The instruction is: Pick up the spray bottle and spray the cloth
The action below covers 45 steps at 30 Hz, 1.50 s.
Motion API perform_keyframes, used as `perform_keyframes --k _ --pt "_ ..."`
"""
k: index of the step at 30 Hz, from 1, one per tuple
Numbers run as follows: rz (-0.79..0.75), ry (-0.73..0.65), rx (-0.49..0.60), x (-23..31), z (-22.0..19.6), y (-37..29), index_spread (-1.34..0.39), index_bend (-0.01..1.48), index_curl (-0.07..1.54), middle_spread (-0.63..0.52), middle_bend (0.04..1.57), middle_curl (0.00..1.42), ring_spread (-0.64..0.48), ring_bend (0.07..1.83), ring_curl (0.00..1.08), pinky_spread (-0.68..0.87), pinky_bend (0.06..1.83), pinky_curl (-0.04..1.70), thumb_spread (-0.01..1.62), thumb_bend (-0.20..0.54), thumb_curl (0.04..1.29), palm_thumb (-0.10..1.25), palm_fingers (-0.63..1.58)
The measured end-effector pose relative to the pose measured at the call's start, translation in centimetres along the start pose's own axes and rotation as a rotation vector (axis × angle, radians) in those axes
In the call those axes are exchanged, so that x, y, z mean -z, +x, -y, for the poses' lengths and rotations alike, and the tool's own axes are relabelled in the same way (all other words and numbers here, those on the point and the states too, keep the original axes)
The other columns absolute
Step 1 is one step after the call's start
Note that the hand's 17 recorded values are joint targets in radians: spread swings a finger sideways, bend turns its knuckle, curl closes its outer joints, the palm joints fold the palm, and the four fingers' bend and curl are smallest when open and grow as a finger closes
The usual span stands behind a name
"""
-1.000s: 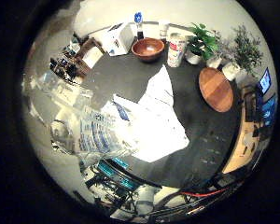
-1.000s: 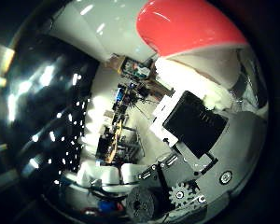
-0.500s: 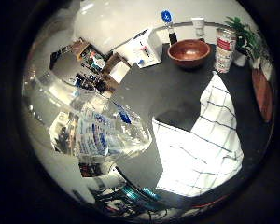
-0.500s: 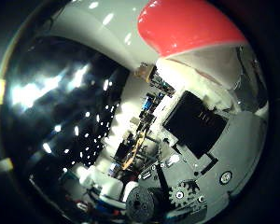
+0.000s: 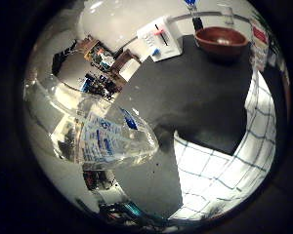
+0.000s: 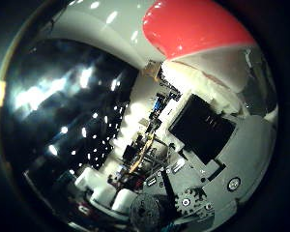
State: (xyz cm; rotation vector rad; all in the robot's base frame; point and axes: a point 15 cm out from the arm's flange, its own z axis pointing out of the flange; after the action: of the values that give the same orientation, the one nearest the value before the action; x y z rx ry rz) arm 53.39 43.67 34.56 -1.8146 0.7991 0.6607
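A clear plastic spray bottle (image 5: 112, 141) with a blue-printed label lies close against my palm and fills much of the little finger side view. Its red spray head (image 6: 193, 24) on a white neck shows in the thumb side view. The white and black fingers of my right hand (image 6: 208, 145) curl beside that neck, shut on the bottle. A white cloth (image 5: 224, 165) with blue check lines lies spread on the dark table (image 5: 195, 92), just beyond the bottle's body and near the palm.
At the table's far side stand a brown bowl (image 5: 220, 41), a white box (image 5: 161, 39) and a red-and-white can (image 5: 259, 46). Room furniture and clutter (image 5: 102, 68) lie past the table's edge.
The whole picture has shifted, so the camera has moved. The cloth now appears larger and closer to the palm, and the plants and round board have nearly left the view. The bottle stays in the hand.
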Motion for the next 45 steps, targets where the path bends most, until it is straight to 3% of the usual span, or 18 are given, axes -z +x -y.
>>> perform_keyframes --k 18,26,32,38,40,43,45 --pt "-0.016 -0.033 -0.018 -0.9 -1.1 3.7 -0.27 1.01 0.93 -0.17 1.22 0.91 -0.25 1.27 0.86 -0.20 0.98 1.43 1.15 -0.015 0.63 0.98 1.07" --pt "-0.047 -0.056 -0.003 -0.4 -1.3 4.3 -0.29 0.85 0.90 -0.17 1.13 0.86 -0.22 1.25 0.76 -0.27 0.90 1.24 1.12 -0.023 0.56 0.94 1.09" --pt "-0.072 -0.085 0.008 0.1 -1.9 5.0 -0.34 0.63 0.89 -0.17 1.08 0.81 -0.21 1.20 0.69 -0.35 0.87 1.10 1.06 -0.023 0.55 0.91 1.03" --pt "-0.098 -0.127 0.009 1.3 -2.8 6.1 -0.37 0.34 0.89 -0.20 0.96 0.80 -0.21 1.20 0.66 -0.47 0.86 1.00 0.98 -0.019 0.55 0.89 0.73" --pt "-0.098 -0.135 0.008 1.9 -3.0 6.1 -0.39 0.21 0.83 -0.21 0.90 0.80 -0.21 1.20 0.65 -0.48 0.81 0.98 0.96 -0.020 0.55 0.91 0.52" --pt "-0.090 -0.154 0.012 2.4 -3.3 5.8 -0.42 0.24 0.78 -0.18 0.78 0.76 -0.19 1.06 0.63 -0.38 0.67 0.97 1.01 -0.029 0.54 0.86 0.21" --pt "-0.094 -0.183 0.027 2.7 -3.7 5.4 -0.43 0.26 0.70 -0.15 0.67 0.71 -0.16 0.92 0.56 -0.22 0.56 0.92 1.05 -0.023 0.53 0.83 0.12"
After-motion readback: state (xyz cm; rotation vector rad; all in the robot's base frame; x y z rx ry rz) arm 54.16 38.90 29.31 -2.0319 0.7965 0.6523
